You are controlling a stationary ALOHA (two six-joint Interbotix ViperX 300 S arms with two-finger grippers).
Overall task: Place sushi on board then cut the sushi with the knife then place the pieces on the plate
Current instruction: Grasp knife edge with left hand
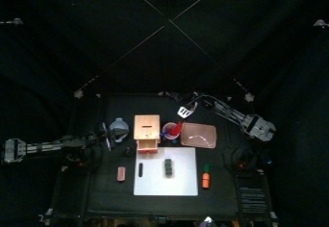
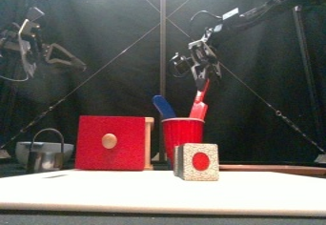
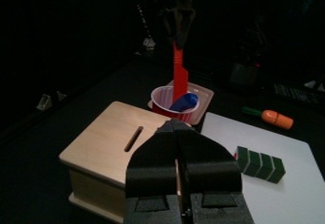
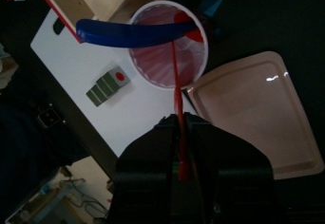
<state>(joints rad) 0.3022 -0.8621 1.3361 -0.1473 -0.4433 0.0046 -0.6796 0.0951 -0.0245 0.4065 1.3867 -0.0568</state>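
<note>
Your right gripper [image 2: 199, 73] clamped on red knife [image 2: 200, 103], tip seemingly inside red cup [image 2: 182, 133]; left gripper [image 3: 180, 138] jaws together, table's left.

**Bystanders on the table**

A pale wooden box [image 1: 148, 132] with a red drawer front stands near the table's [image 1: 103, 197] middle. A red cup [image 1: 170, 130] holding a blue toy knife [image 2: 163, 107] is just beside it, and a blue-grey bowl [image 1: 118, 128] is on the box's other side. Nearer the front edge lie an orange toy carrot [image 1: 205, 178] and, well apart, a small reddish toy [image 1: 122, 173].

White cutting board [image 1: 166, 171]; red cup [image 2: 182, 138]; blue knife [image 2: 163, 106] and red knife [image 2: 199, 105]; pale wooden box [image 2: 112, 143] with a red drawer front; pink tray [image 1: 199, 134]; dark green sushi roll [image 1: 167, 167], its end speckled white around a red centre.
</note>
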